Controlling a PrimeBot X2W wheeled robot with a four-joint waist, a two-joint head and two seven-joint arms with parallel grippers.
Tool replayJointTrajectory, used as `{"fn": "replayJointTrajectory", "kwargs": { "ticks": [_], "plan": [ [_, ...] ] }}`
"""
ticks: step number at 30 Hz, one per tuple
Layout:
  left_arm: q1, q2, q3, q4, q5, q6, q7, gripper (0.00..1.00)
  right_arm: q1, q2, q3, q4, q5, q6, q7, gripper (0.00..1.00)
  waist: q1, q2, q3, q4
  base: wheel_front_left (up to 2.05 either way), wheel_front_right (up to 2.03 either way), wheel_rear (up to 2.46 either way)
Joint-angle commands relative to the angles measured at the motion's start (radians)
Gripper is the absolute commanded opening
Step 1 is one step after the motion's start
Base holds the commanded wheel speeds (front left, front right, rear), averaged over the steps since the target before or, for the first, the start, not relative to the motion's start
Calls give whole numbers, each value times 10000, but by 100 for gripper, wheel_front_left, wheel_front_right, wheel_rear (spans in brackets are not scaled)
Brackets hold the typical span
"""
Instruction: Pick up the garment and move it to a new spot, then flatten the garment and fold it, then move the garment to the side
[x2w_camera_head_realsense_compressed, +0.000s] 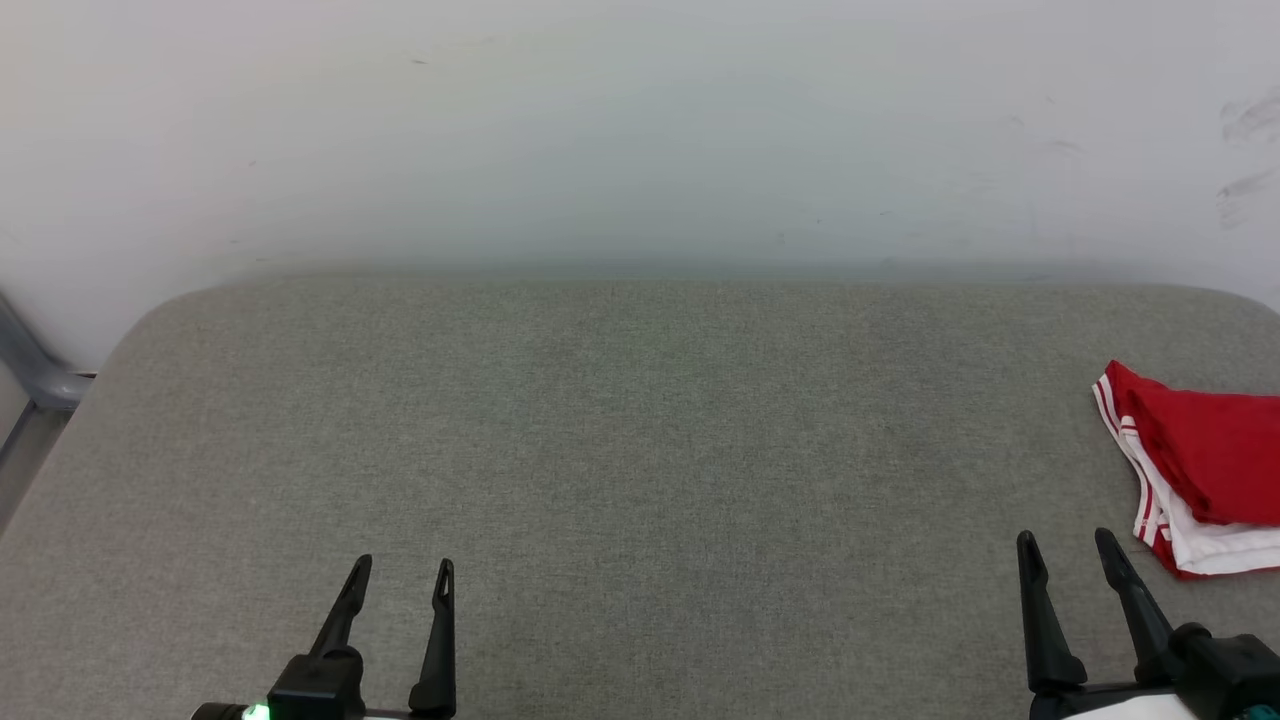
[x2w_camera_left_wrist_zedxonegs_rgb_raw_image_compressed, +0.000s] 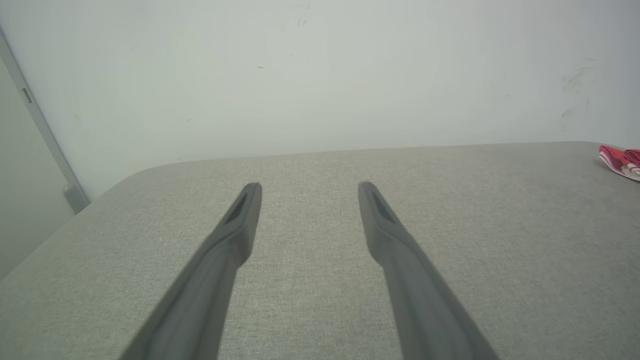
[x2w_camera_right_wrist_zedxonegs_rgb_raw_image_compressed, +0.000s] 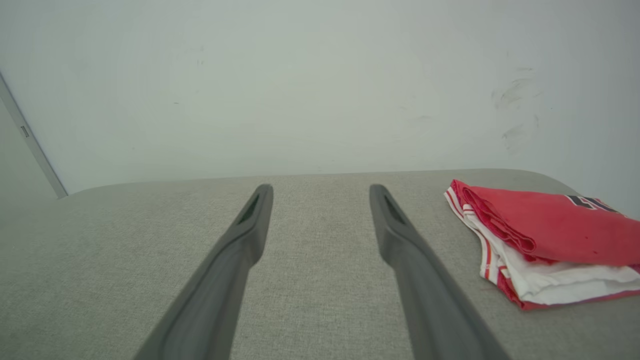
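while garment (x2w_camera_head_realsense_compressed: 1205, 450) lies folded right, left tool (x2w_camera_head_realsense_compressed: 403, 563), right tool (x2w_camera_head_realsense_compressed: 1064, 537) point forward, jaws apart

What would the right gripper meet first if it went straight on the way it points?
Probably nothing on the table: the right gripper points past the garment, toward the wall.

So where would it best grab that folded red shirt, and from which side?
Probably the thick striped edge of the garment that faces the open right end effector, coming in low from that side. There the red fold and white layers stack into a raised lip it could straddle; the flat red top offers little to pinch.
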Motion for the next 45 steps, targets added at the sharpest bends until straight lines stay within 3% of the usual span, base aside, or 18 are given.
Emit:
{"fn": "replayJointTrajectory", "kwargs": {
  "ticks": [1,6,7,12,45],
  "plan": [
    [55,-1,38,11,-13,-37,-21,100,138,51,1,-45,14,-9,-23,100,0,0,-4,-4,0,0,0],
    [11,-47,106,88,10,-78,-21,100,127,53,43,61,118,-9,-24,100,0,0,-36,-32,0,0,0],
    [-1,-48,73,84,7,-75,0,0,39,4,37,62,39,0,0,0,0,0,-39,-34,0,0,0],
    [95,-103,47,491,-160,-89,64,0,93,6,44,454,189,2,44,0,0,0,-38,-39,0,0,0],
    [-962,-236,843,1056,-6205,-612,1538,0,-917,-28,-146,1007,5927,0,1483,0,0,0,137,-112,0,0,0]
  ]
}}
